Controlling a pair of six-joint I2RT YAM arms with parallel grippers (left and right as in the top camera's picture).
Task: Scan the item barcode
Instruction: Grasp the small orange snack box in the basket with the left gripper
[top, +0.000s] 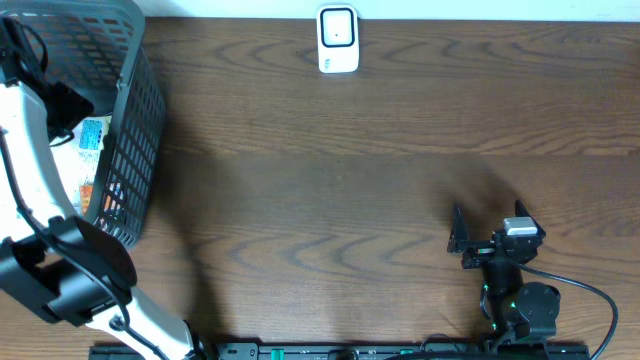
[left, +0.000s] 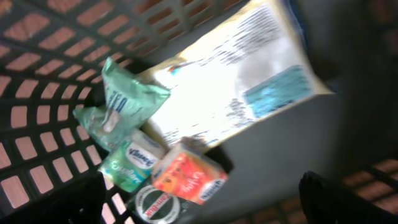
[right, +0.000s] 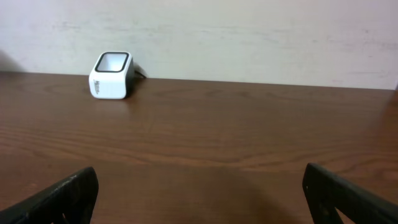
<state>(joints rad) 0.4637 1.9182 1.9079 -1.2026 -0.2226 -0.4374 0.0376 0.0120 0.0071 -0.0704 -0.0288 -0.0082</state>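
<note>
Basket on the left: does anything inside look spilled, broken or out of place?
Nothing stands out. The white pouch, green packet, tissue pack and orange box lie jumbled at angles in the basket, but none looks torn or spilled.

In the basket (left: 37, 93) under my left gripper (left: 200, 206): pouch (left: 236, 87) ahead, tissue pack (left: 130, 163) and small box (left: 189, 177) nearer, left. On the table (right: 249, 143), scanner (right: 111, 75) well ahead-left of my right gripper (right: 202, 202).

Under me lies a dark brown table (top: 350, 180), its wood grain running in long wavy bands (a soft sheen in places). Behind its far edge stands a plain, pale wall (right: 249, 37), evenly lit.
</note>
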